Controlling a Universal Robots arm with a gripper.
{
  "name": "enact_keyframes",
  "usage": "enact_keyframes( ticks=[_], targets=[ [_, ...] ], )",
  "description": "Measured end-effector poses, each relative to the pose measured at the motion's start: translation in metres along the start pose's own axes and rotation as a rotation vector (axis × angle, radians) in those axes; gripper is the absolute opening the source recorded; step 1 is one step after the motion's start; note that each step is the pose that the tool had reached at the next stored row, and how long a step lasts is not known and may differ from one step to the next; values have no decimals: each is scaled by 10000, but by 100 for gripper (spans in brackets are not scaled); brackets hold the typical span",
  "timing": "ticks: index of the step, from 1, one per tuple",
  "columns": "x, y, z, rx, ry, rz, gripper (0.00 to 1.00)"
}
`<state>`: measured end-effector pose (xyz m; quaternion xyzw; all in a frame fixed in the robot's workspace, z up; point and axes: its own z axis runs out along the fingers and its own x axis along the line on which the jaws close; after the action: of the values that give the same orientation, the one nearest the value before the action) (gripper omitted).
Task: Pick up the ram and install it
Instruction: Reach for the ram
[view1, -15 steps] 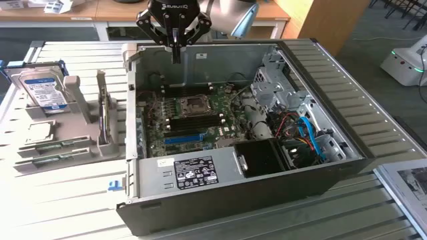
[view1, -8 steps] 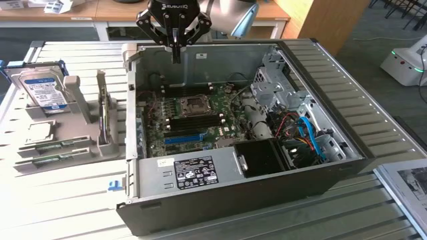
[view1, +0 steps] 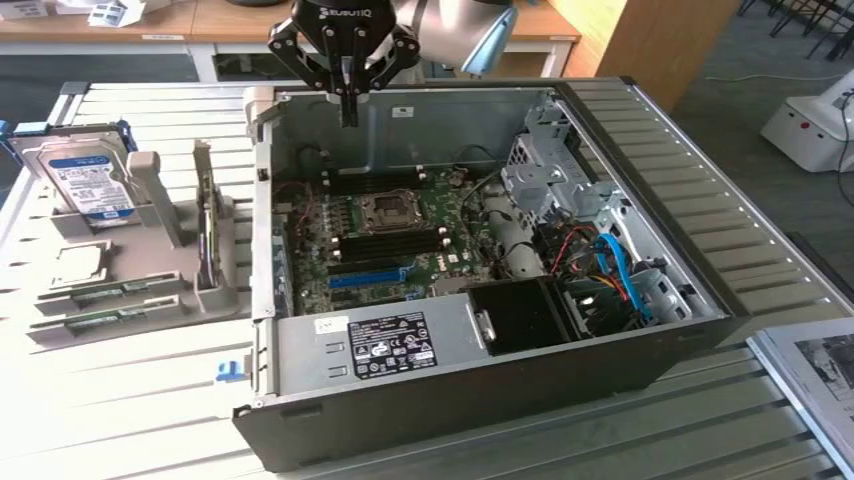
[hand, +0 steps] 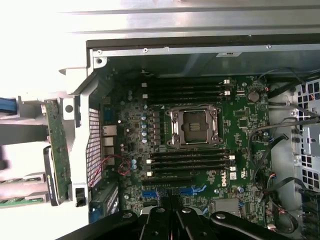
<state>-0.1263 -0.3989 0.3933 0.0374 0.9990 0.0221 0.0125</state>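
While the end effector (view1: 350, 118) hangs clenched over the open computer case (view1: 627, 350), the ram (view1: 107, 291) lies in a grey tray (view1: 83, 338) on the desk (view1: 134, 420).

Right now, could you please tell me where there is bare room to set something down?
The table is bare at the exterior view's lower left, bordered by the holder and the case. The holder and the case's inside are crowded.
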Motion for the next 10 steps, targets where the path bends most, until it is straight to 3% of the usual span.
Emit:
enact_keyframes(
  ticks=[10],
  targets=[
    [143,-11,-4,-1,0,-1,14]
  ],
)
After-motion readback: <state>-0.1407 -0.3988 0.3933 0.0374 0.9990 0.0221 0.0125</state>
